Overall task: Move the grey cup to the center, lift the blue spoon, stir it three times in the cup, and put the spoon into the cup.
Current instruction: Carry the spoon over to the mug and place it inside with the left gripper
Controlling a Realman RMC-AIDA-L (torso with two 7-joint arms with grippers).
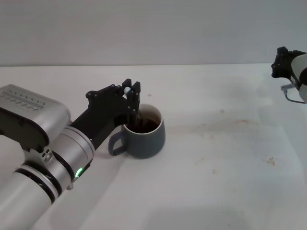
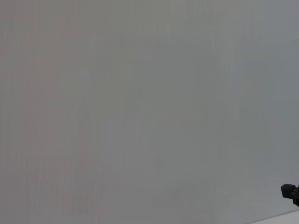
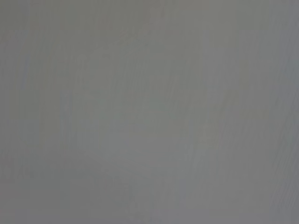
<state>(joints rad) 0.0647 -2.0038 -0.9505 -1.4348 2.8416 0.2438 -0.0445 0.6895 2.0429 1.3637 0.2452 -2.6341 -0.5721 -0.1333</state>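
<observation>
One arm works: the left gripper [image 1: 131,91] pinches the blue spoon [image 1: 127,89] upright in the grey cup [image 1: 144,132], apparently stirring; next, release it inside.

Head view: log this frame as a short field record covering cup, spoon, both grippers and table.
cup: grey, upright on the table, handle toward the left arm, dark liquid inside
spoon: pale blue tip shows between the fingers, lower end down in the cup
left gripper: over the cup's rim, shut on the spoon
right gripper: parked at the far right edge, away from the cup
table: white, with faint brown stains to the cup's right
</observation>
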